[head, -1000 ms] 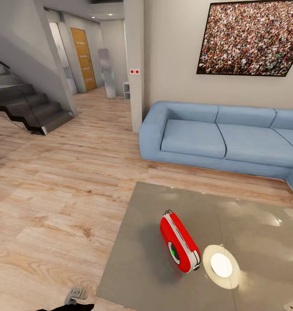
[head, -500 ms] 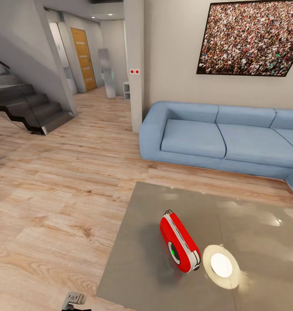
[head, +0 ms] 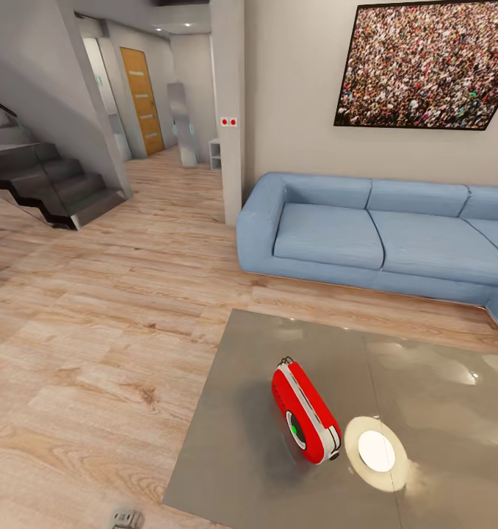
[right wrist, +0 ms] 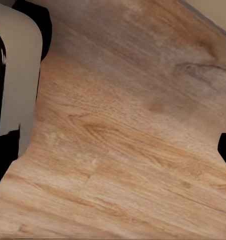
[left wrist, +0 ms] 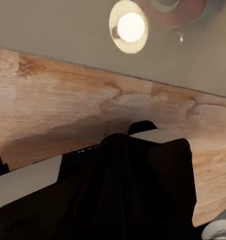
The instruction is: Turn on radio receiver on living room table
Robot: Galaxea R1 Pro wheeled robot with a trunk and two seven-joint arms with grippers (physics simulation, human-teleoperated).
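One radio receiver lay on the table in the head view, standing on its edge a little in from the table's near left corner, with the flat white-and-cream disc just beside it on the side away from that corner. Its long axis ran from the near edge of the table back toward the light-blue sofa, and the face with the grey dial and green dot was turned toward the table's left edge. A small grey part of the left arm peeked in at the bottom of that view, over the wood floor just short of the table's near left corner; I could not tell from it how the fingers stood.

From the left wrist view, the radio receiver and the disc sat well beyond the table's edge, with floor and the robot's own dark body between — so the left arm looked the nearer one, though a reach forward over the edge was yet to be made. Whether its fingers were spread or closed could not be told.

From the right wrist view came wood floor and a pale piece of the robot; the state of that gripper could not be told either.
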